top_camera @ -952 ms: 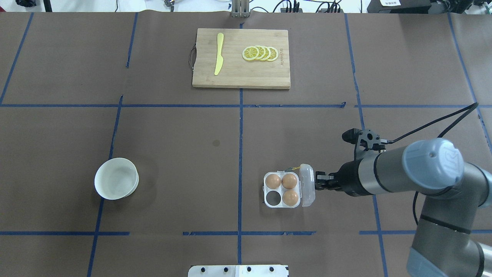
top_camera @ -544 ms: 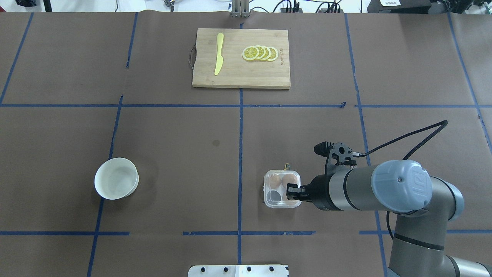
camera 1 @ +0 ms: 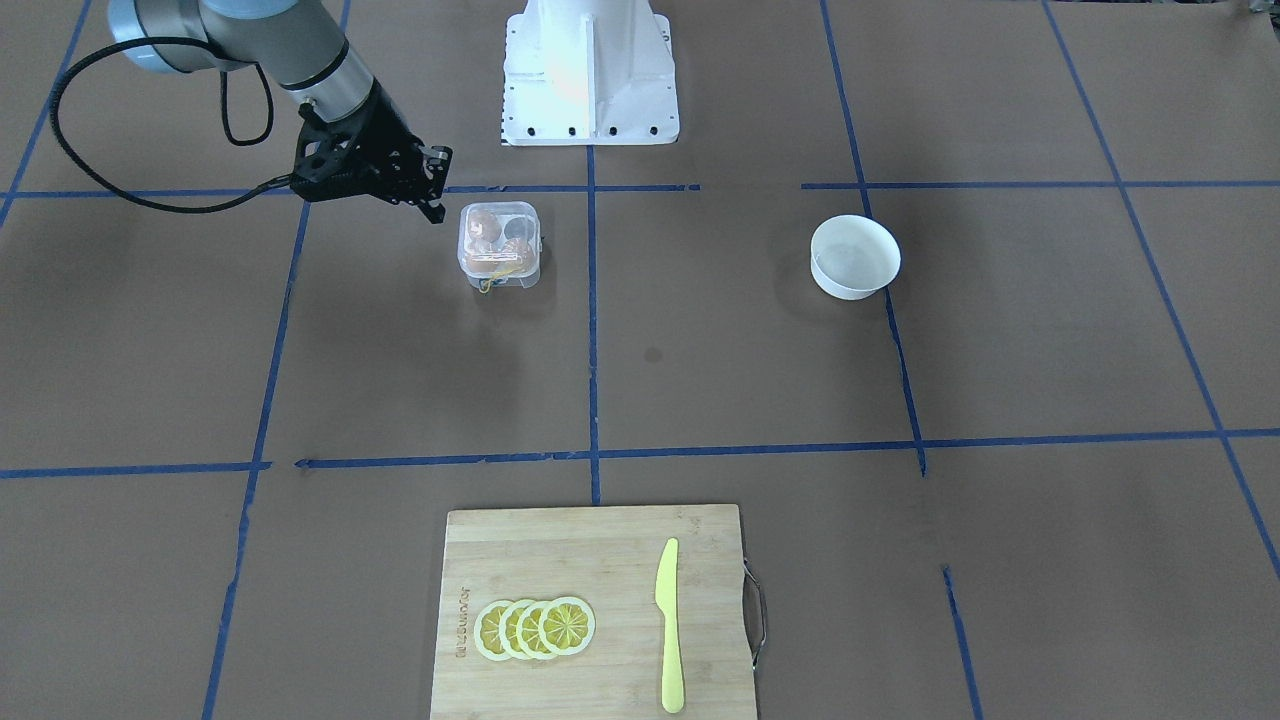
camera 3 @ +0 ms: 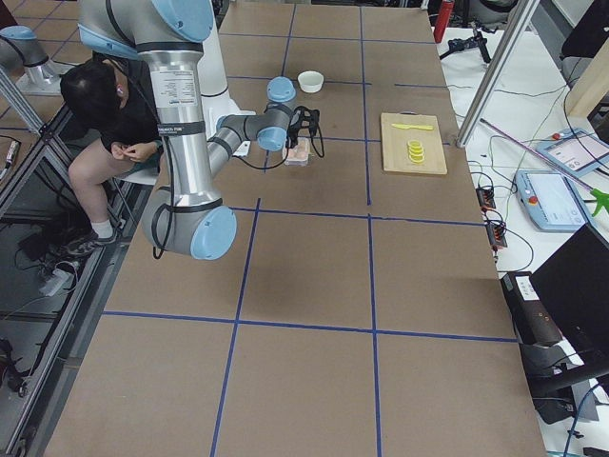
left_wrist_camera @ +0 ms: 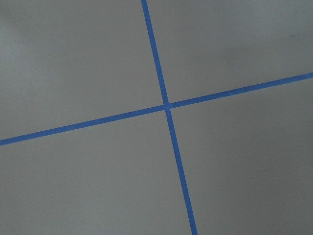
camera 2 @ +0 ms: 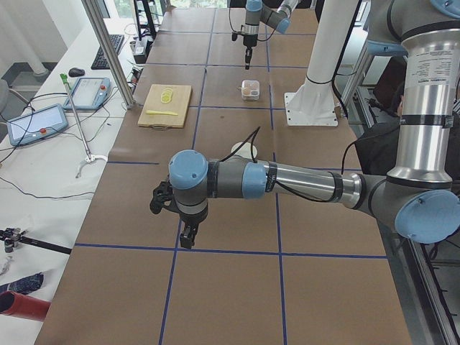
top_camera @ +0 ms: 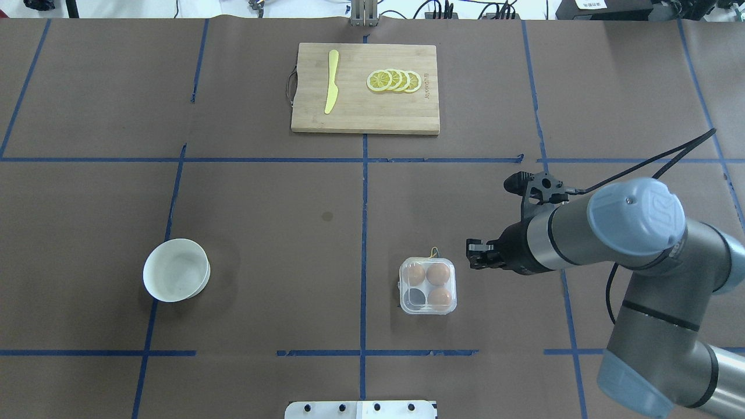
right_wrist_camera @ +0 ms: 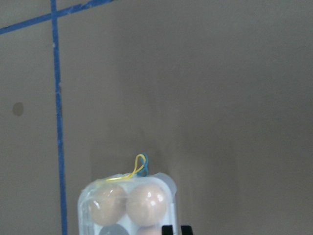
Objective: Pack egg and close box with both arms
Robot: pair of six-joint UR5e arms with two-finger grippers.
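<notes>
The clear box [top_camera: 426, 311] sits right of the table's middle with its lid down. It holds three brown eggs [top_camera: 437, 273]; its near-left cell is bare. No loose egg shows. A yellow band [top_camera: 433, 252] sticks out at its far side. My right gripper [top_camera: 472, 256] hovers just right of and beyond the box, off it, with its fingertips [right_wrist_camera: 167, 229] close together and holding nothing. The box also shows in the front view [camera 1: 465, 262] and the right wrist view [right_wrist_camera: 84, 215]. My left gripper [camera 2: 188, 237] points down over bare table far to the left; it holds nothing, but I cannot tell whether it is open or closed.
A white bowl [top_camera: 176, 269] stands at the left and looks empty. A wooden cutting board [top_camera: 365, 113] at the far middle carries a yellow knife [top_camera: 331, 81] and lemon slices [top_camera: 394, 81]. The white pedestal base [camera 1: 588, 70] is at the robot's edge.
The lid stood open on the box's right. My right gripper pushed it over onto the box, then drew back to the right and away.
</notes>
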